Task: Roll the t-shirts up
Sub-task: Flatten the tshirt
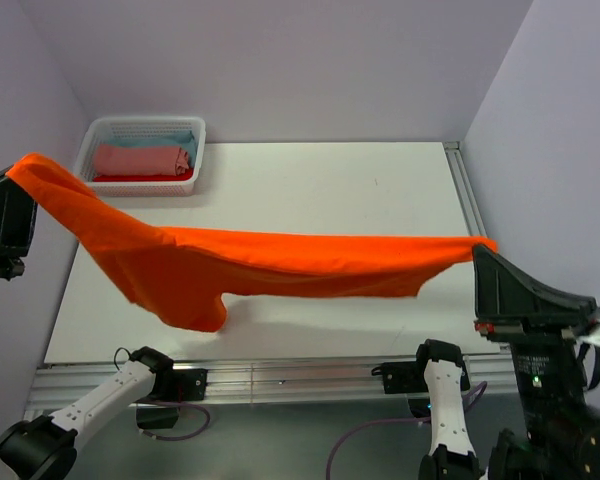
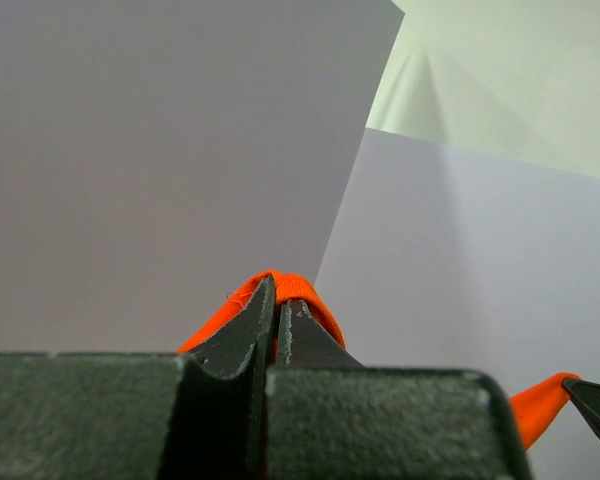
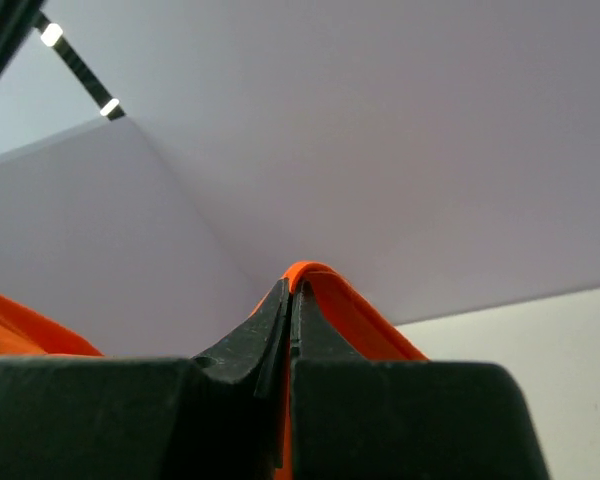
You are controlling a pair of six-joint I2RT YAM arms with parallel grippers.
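A bright orange t-shirt (image 1: pixel 270 262) hangs stretched in the air across the table, sagging in the middle, with one sleeve drooping at the lower left. My left gripper (image 1: pixel 22 172) is shut on its left end, high at the left edge. My right gripper (image 1: pixel 483 246) is shut on its right end. In the left wrist view the gripper (image 2: pixel 277 300) pinches an orange fold of the shirt (image 2: pixel 300 292). In the right wrist view the gripper (image 3: pixel 294 290) clamps another fold of the orange shirt (image 3: pixel 355 315). Rolled salmon-pink (image 1: pixel 140 159), light blue (image 1: pixel 170 139) and red (image 1: pixel 130 178) cloth lie in the basket.
A white lattice basket (image 1: pixel 198 150) stands at the table's far left corner. The white table (image 1: pixel 330 190) lies below the shirt, with a metal rail (image 1: pixel 280 375) along its near edge. Lilac walls enclose the back and both sides.
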